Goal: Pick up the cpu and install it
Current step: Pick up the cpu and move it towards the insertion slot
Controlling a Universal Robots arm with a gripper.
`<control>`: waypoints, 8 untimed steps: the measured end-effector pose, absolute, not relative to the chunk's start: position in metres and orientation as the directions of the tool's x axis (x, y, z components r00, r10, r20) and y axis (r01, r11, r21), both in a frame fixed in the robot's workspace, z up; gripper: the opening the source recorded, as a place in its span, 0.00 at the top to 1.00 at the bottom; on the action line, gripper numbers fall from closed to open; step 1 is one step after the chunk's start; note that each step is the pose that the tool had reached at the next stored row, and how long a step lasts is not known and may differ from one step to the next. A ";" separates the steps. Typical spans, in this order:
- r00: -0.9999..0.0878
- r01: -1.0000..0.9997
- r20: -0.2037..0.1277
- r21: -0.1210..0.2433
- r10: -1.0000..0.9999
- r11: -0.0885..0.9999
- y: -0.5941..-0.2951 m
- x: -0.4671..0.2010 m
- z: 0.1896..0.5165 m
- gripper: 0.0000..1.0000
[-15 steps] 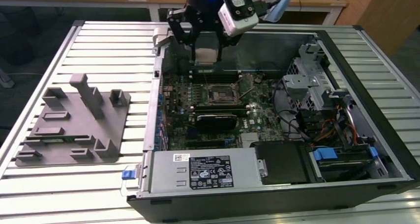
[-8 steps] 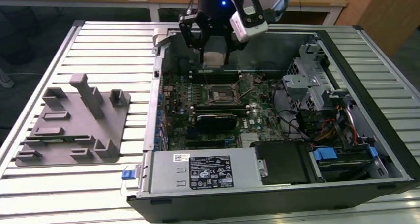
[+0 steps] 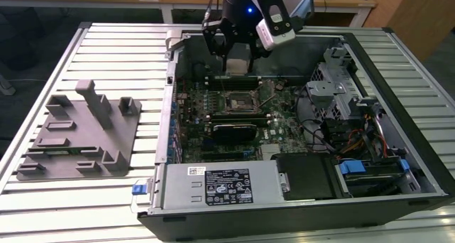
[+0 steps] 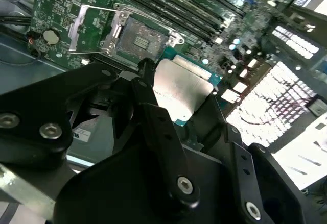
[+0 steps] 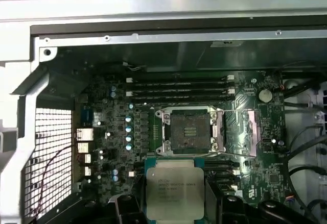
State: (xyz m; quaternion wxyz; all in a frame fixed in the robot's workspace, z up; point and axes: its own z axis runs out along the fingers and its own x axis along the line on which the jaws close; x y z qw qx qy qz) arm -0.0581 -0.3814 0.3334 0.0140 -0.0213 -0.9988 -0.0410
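Note:
My gripper (image 3: 238, 67) is shut on the cpu (image 3: 239, 66), a flat square chip with a shiny silver top and a thin green rim. It hangs above the motherboard inside the open computer case (image 3: 370, 56). In both wrist views the cpu (image 4: 181, 89) (image 5: 175, 187) sits between my black fingers (image 4: 148, 106). The socket (image 3: 242, 102) (image 4: 140, 40) (image 5: 190, 130) is a silver-framed square with a dark centre, and its metal load plate (image 5: 246, 131) is swung open beside it. The cpu is above the socket and a little short of it, not touching.
Memory slots (image 5: 179, 86) run along both sides of the socket. A black finned block (image 3: 235, 131) lies on one side of it, then a power supply (image 3: 220, 184). Drive bays and cables (image 3: 355, 131) fill the exterior view's right. A grey fixture (image 3: 78, 136) stands on the slatted table at that view's left.

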 end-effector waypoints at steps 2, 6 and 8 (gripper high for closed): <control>-0.999 0.044 0.030 0.081 0.041 0.996 -0.379 -0.054 0.330 0.45; -0.999 0.043 0.030 0.081 0.041 0.996 -0.375 -0.046 0.322 0.45; -0.999 0.043 0.030 0.081 0.041 0.996 -0.374 -0.043 0.319 0.45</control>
